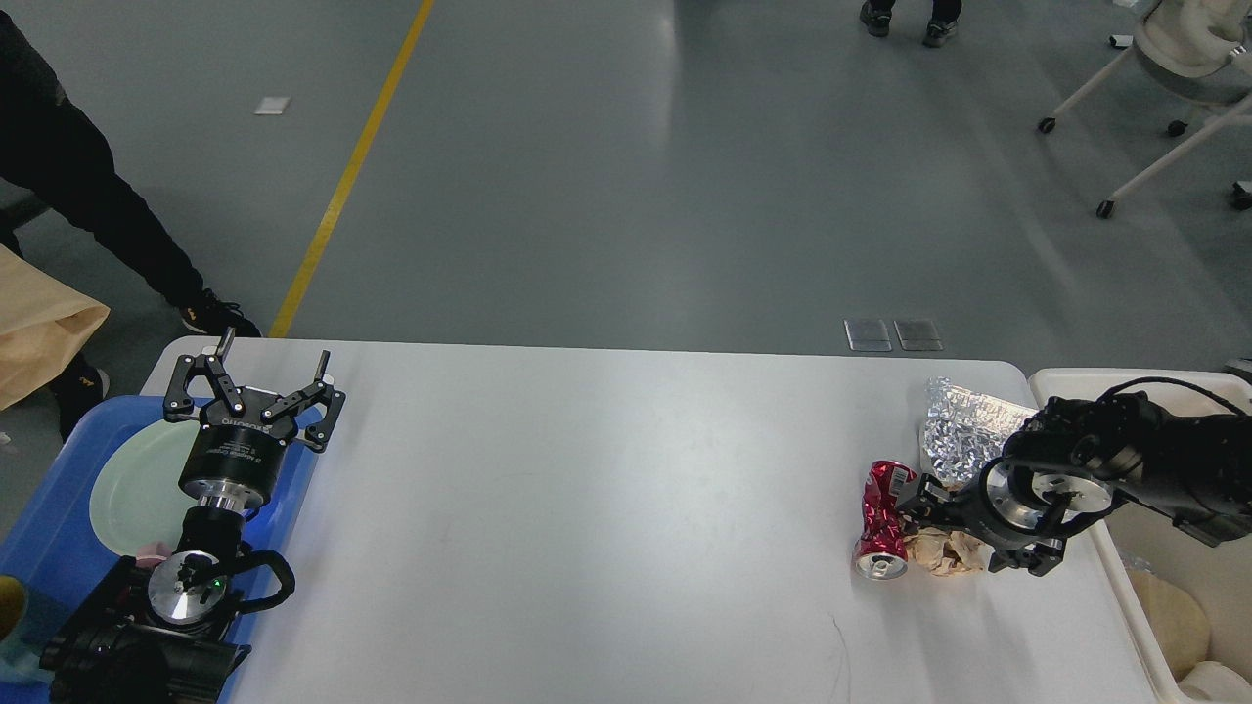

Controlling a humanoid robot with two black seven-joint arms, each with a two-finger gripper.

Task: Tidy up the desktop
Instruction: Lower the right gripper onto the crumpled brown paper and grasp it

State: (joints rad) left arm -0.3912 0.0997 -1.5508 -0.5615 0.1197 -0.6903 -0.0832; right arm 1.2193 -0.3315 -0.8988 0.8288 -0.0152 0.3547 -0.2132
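I have the right gripper [963,536] lowered onto the crumpled brown paper [941,554] near the right end of the desktop [587,508], the white surface filling the lower half of the head view. Its jaws straddle the paper, but I cannot tell whether they have closed on it. My judgement is that the low approach is chosen to pinch the paper for removal to the cream bin [1174,587], which stands just beside the surface's right edge.

The crushed red can [883,521] touches the paper on its left, so it may be dragged along. The foil wad [963,433] lies just behind the gripper.

The left gripper [256,383] is open and empty, held over the left edge above the blue tray [59,528], which carries a pale green plate [132,479].
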